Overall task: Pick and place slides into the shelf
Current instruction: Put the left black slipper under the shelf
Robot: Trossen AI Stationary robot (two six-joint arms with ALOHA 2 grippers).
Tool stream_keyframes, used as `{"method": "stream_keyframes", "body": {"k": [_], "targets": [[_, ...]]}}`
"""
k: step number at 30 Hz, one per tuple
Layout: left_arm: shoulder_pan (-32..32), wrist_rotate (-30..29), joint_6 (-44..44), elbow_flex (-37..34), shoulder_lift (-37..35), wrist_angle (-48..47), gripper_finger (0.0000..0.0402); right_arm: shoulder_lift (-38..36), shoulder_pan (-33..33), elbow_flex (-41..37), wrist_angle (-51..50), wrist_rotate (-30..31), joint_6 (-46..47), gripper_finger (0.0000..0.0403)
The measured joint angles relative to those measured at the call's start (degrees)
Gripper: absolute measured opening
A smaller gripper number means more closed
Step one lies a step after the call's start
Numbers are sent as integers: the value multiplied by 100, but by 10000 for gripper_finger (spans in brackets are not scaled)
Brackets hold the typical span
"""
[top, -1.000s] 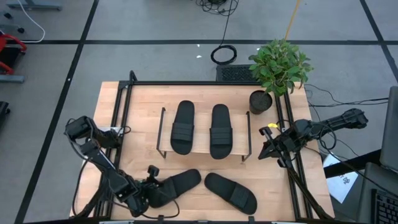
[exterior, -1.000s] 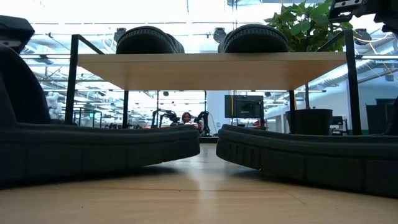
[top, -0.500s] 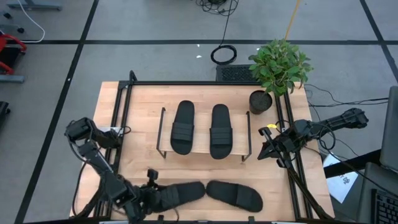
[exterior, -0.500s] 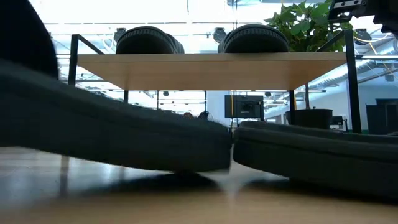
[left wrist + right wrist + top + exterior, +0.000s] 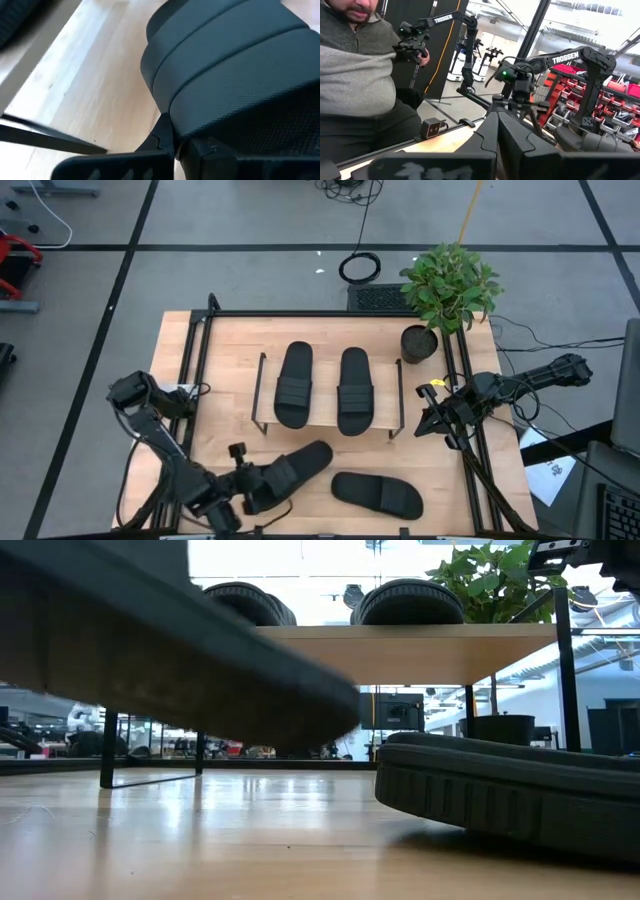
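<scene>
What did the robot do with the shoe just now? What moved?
The left gripper, shut on the left slide, has lifted it off the table; a moment ago it lay flat, and now its heel is swung toward the shelf. The other loose slide got nudged nearer the table's front edge. The two slides on the shelf, the plant and the right gripper stayed put.

One camera is looking straight down on the whole surface (image 5: 225,395); another is peering level across it, both catching the shelf (image 5: 330,425). The left wrist camera is sitting close.
</scene>
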Motion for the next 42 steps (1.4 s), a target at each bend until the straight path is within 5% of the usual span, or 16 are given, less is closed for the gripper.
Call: {"method": "stream_keyframes", "body": {"k": [8,18,42], "targets": [[578,324,-343,933,1075,-691,0,0,-1,-1,2,-2,0,0],[820,282,-2843,2376,1996,-3573,0,0,-1,1,47,-2,0,0],[1571,393,-3703,2433,2795,-3644,0,-2,-1,2,343,-4,219,0]]}}
